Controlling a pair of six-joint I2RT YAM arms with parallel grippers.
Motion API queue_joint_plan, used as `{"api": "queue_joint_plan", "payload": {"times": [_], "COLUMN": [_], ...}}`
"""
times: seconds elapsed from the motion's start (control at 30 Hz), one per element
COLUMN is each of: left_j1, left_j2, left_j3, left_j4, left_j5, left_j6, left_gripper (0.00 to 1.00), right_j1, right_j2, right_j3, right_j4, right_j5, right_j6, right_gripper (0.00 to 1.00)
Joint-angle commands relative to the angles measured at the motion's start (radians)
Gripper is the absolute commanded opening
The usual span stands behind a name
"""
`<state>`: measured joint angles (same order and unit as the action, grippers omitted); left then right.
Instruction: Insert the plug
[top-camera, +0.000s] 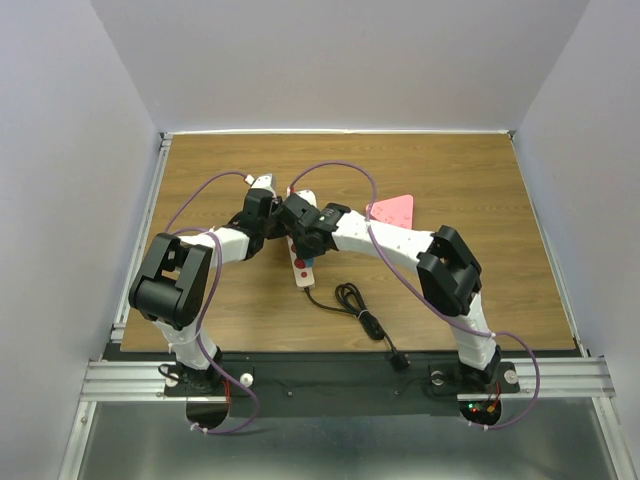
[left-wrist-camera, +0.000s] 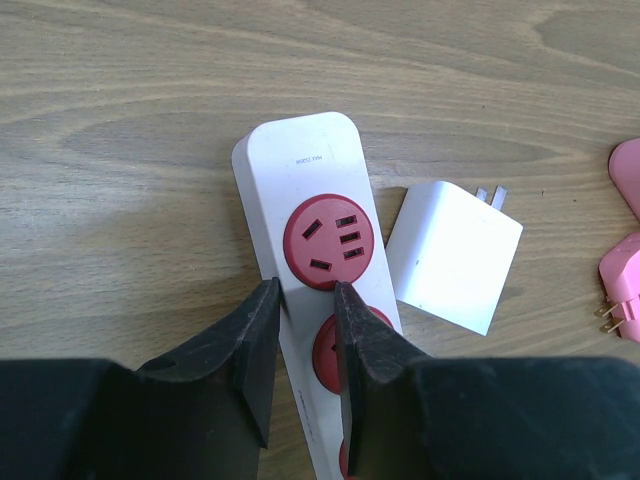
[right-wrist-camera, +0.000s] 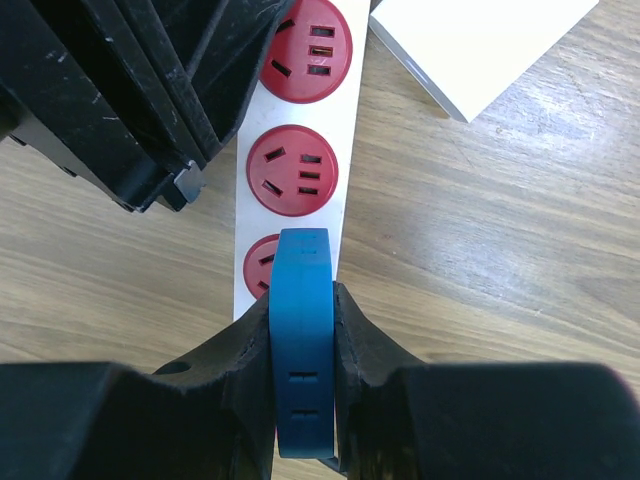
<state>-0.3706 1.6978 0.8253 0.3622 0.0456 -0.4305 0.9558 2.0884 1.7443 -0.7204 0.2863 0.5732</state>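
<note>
One short line of small grey print stands on the white power strip (left-wrist-camera: 275, 190), at 12 o'clock from its endmost red socket (left-wrist-camera: 328, 241) in the left wrist view. The characters are too small to read.

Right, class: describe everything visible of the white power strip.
The white power strip is a long, round-ended, plastic-looking bar lying flat on the wooden table, with a row of round red sockets. The left gripper sits over it, contact unclear; the right gripper holds a blue plug over one socket. A black cord leaves its near end.
</note>
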Motion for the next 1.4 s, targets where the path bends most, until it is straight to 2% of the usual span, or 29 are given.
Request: {"api": "queue_joint_plan", "payload": {"times": [0.0, 0.47, 1.37], "left_j1": [-0.004, -0.004, -0.004], "left_j2": [0.031, 0.039, 0.056], "left_j3": [0.015, 0.018, 0.012], "left_j4": [-0.014, -0.016, 0.001], "left_j5": [0.007, 0.019, 0.056], "left_j6": [0.027, 0.026, 0.021], "left_gripper": [0.22, 0.21, 0.19], "right_j1": [0.017, 0.038, 0.054], "right_j2": [0.013, 0.05, 0.084], "right_j3": [0.044, 0.086, 0.014], "right_j4": [-0.05, -0.062, -0.027], "right_j5": [0.036, 0.047, 0.042], "right_j6": [0.011, 0.02, 0.093], "right_gripper": [0.0, 0.0, 0.0]}}
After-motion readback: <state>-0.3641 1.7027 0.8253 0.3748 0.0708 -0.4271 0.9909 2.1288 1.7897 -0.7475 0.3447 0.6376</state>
